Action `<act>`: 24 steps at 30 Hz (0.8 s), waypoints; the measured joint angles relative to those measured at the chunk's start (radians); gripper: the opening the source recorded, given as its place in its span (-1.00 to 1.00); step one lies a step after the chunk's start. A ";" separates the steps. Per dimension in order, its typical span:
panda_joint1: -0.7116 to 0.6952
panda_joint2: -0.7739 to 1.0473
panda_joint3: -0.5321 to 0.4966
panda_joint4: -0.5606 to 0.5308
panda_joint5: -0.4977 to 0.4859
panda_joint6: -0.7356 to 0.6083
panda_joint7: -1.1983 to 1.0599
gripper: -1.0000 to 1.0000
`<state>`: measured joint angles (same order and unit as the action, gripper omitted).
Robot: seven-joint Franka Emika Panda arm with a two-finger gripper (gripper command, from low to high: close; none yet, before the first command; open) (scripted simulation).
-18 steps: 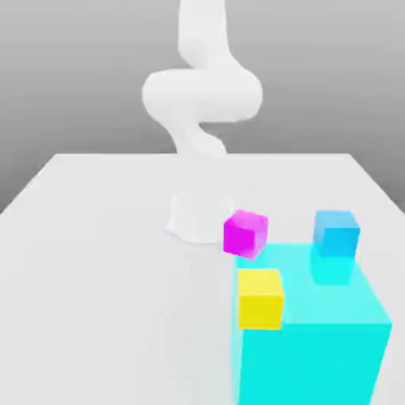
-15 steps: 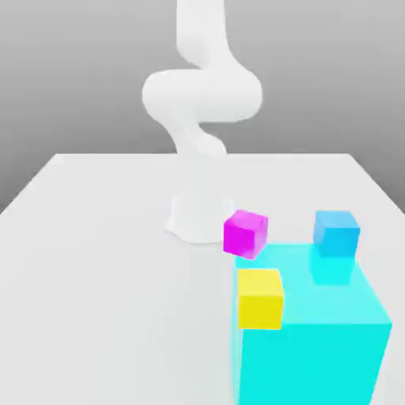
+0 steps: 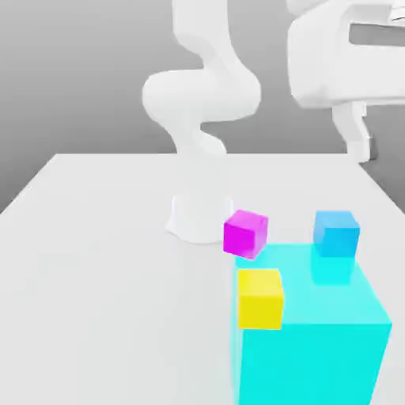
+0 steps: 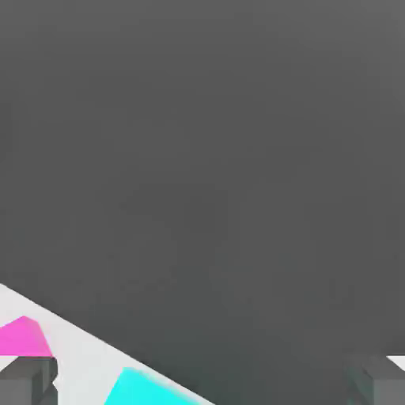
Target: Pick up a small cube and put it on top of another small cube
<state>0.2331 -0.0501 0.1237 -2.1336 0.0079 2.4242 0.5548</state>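
My gripper [image 3: 362,144] hangs high at the exterior view's right, above the table's far right corner, well clear of every cube. In the hand view its two dark fingertips [image 4: 28,381] stand far apart with nothing between them, so it is open. Close to one fingertip a reddish-pink face [image 4: 24,336] lies on the white table; by its colour it looks like the small cube. A small blue cube [image 3: 336,232] and a small yellow cube [image 3: 261,298] rest on top of the big cyan block [image 3: 316,340].
A more purplish magenta cube [image 3: 245,233] sits by the cyan block's far corner, just in front of the arm's white base [image 3: 198,215]. The table's edge [image 4: 95,336] runs slantwise in the hand view, with a corner of the cyan block [image 4: 146,389] beside it.
The hand has swung into the exterior view at the upper right, where before only the arm's base and elbow showed. No cube has moved.
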 joint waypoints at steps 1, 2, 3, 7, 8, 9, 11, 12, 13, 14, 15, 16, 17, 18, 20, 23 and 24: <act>0.015 0.037 0.007 0.008 -0.007 0.006 -0.007 0.00; 0.030 0.073 0.012 0.016 -0.014 0.012 -0.014 0.00; 0.042 0.110 0.017 0.024 -0.022 0.018 -0.020 0.00; 0.080 0.257 0.037 0.057 -0.061 0.041 -0.040 0.00; 0.091 0.294 0.042 0.065 -0.072 0.047 -0.044 0.00; 0.102 0.331 0.047 0.073 -0.084 0.052 -0.048 0.00; 0.128 0.405 0.055 0.089 -0.109 0.063 -0.054 0.00; 0.142 0.442 0.058 0.098 -0.121 0.069 -0.058 0.00; 0.156 0.479 0.060 0.106 -0.134 0.073 -0.061 0.00; 0.170 0.516 0.062 0.114 -0.147 0.079 -0.064 0.00; 0.181 0.553 0.060 0.123 -0.159 0.091 -0.064 0.00; 0.191 0.589 0.055 0.131 -0.169 0.112 -0.062 0.00; 0.199 0.625 0.048 0.139 -0.178 0.136 -0.057 0.00; 0.206 0.661 0.040 0.147 -0.186 0.161 -0.053 0.00; 0.211 0.689 0.034 0.154 -0.193 0.182 -0.049 -1.00; 0.211 0.689 0.035 0.154 -0.191 0.181 -0.050 -1.00; 0.211 0.689 0.035 0.154 -0.190 0.181 -0.051 -1.00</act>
<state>0.4439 0.6391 0.1585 -1.9797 -0.1820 2.6054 0.5039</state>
